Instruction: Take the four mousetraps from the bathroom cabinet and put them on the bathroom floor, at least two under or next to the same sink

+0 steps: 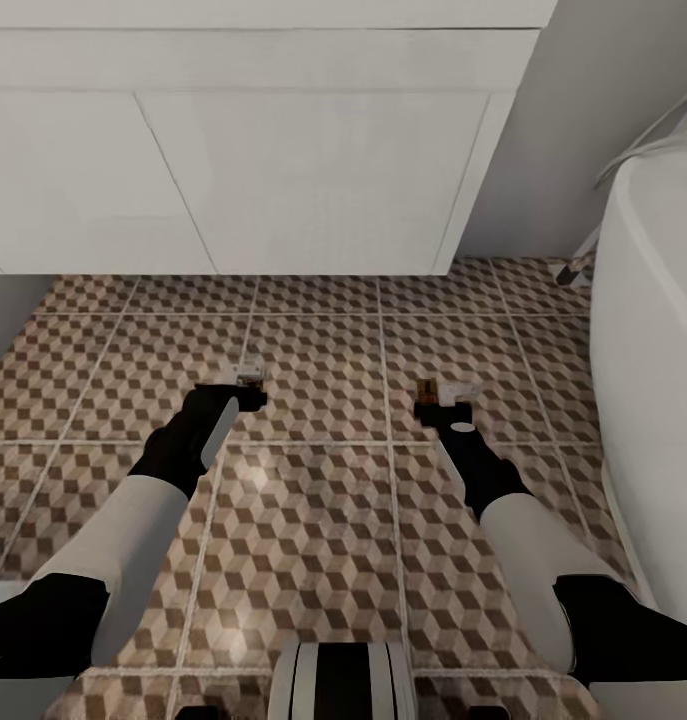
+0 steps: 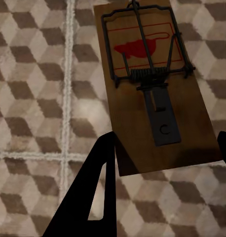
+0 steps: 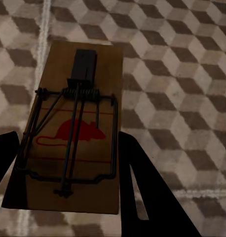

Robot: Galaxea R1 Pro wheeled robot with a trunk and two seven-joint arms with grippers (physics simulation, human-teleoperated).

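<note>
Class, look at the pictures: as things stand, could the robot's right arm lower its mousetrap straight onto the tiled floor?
Probably yes. The right end effector holds its mousetrap over bare bathroom floor, with nothing visible beneath it.

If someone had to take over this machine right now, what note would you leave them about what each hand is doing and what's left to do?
Left pincer: shut on a mousetrap, held over the bathroom floor.
Right pincer: shut on a second mousetrap, also above the tiles.
Position: both arms reach forward in front of a white vanity unit; a white fixture stands at the right.
Done: two traps picked up and carried here.
Left: set these two down on the tiles; whether this unit carries the sink cannot be told. The other two traps are not accounted for from here.
</note>
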